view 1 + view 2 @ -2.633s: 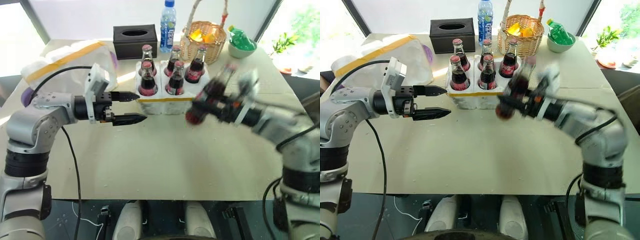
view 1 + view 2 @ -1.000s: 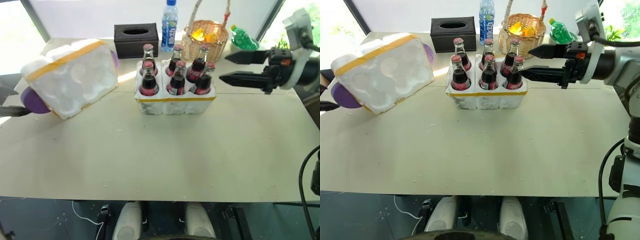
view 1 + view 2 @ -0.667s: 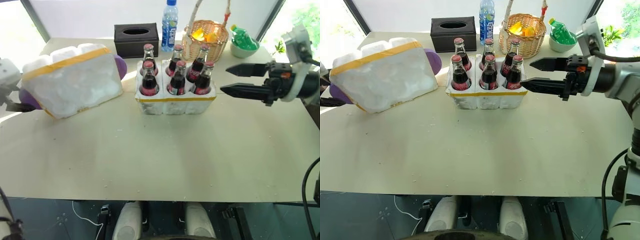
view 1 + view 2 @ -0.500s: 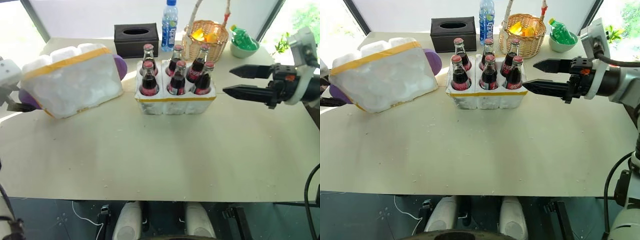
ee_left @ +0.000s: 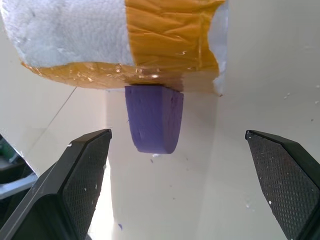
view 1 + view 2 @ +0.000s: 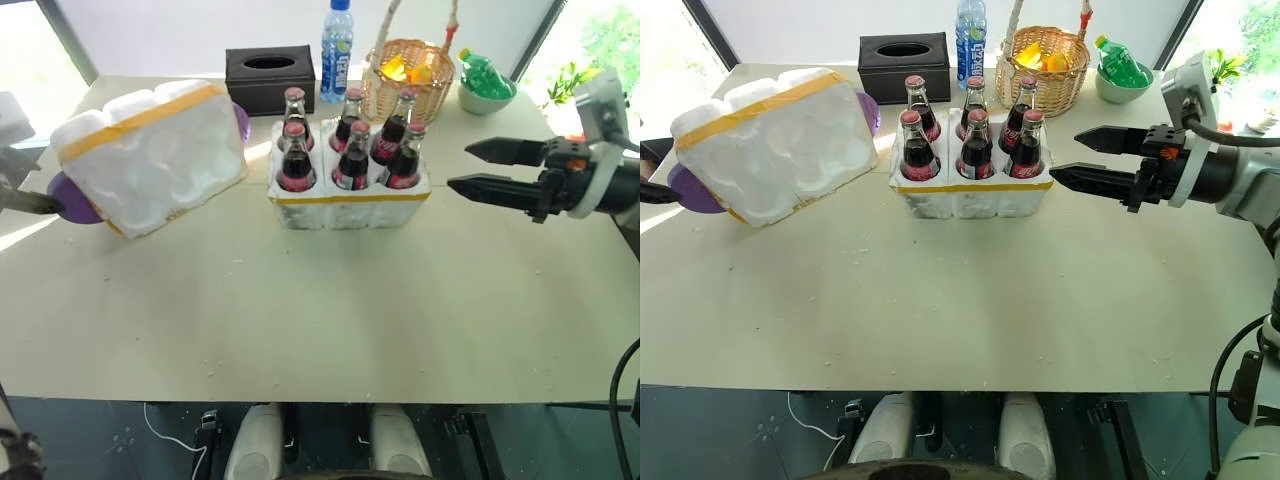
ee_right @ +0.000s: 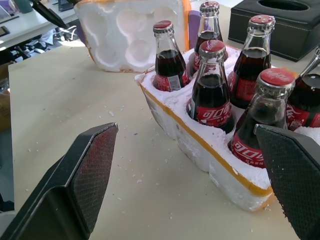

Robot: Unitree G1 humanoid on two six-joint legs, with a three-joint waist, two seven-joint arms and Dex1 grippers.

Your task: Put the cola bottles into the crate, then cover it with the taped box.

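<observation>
Hanging with its two black fingers spread wide and nothing between them, the right gripper [image 6: 1072,155] sits just off the crate's [image 6: 970,192] right end, tips aimed at it but clear of the foam. Over on the other side, the left gripper [image 5: 180,185] is splayed just as wide, empty too, lined up on the purple block [image 5: 153,118] that sticks out from the taped box [image 6: 150,155], not touching it.

Now the crate itself, mid-table: all six cola bottles [image 6: 971,135] stand upright in its wells, red caps up, two rows of three, the yellow band running round the rim. So the loading half looks done, and the cover is the step in hand.

The taped box lies to the left of the crate, near it but apart, tipped on its side with its moulded hollows facing out and the yellow tape crossing its top. Behind the crate sit the black tissue box [image 6: 904,53], a blue-labelled water bottle [image 6: 970,35], a wicker basket [image 6: 1048,60] and a green bowl [image 6: 1118,80], all out of the way.

What comes next, I'd say: the left fingers need a firm purchase on the box, then lift, turn the hollows downward and line them up over the six caps. Misalign, and it catches a bottleneck.
</observation>
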